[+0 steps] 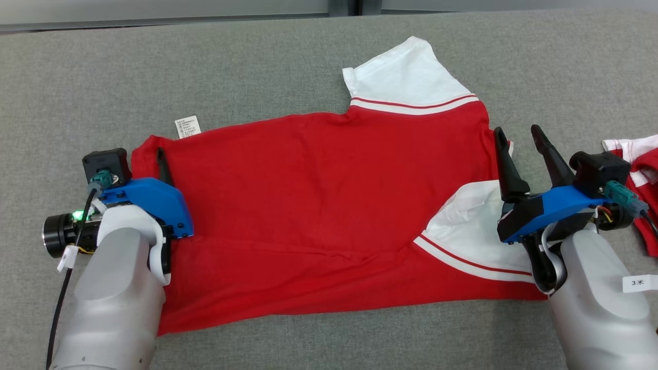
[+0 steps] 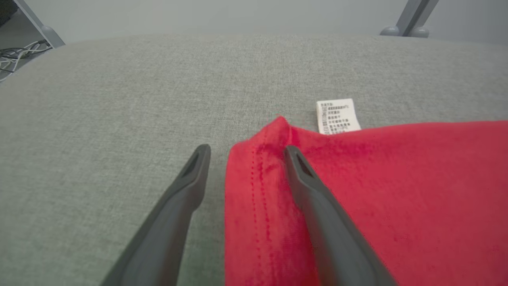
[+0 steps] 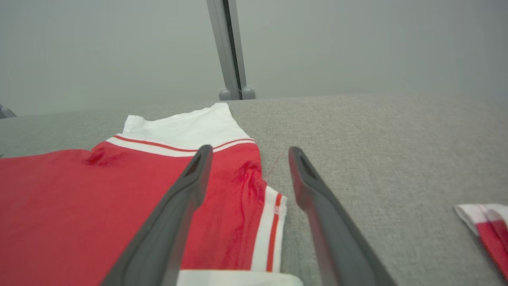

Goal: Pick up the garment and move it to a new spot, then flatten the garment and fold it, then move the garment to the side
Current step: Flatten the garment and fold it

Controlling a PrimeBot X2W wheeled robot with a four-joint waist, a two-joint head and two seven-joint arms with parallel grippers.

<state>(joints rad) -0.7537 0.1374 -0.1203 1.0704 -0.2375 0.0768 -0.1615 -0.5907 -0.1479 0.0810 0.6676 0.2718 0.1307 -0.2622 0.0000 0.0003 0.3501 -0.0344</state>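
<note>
Grey surface; garment edge behind left forearm; second garment cropped.

Finishes: cloth garment on woven table cover
Detail: garment matt red-and-white knit, stitched hem; table cover coarse matt grey weave; label, upper left, thin white printed cloth, possibly paper; fingers smooth matt dark plastic.

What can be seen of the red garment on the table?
The red garment is a knit shirt with white sleeves edged by red-and-white stripes. It lies spread on the grey table, creased; one sleeve points away, the other is folded onto the body. A white label sticks out at its far edge. The open left claw straddles its left corner, the open right claw its right edge.
</note>
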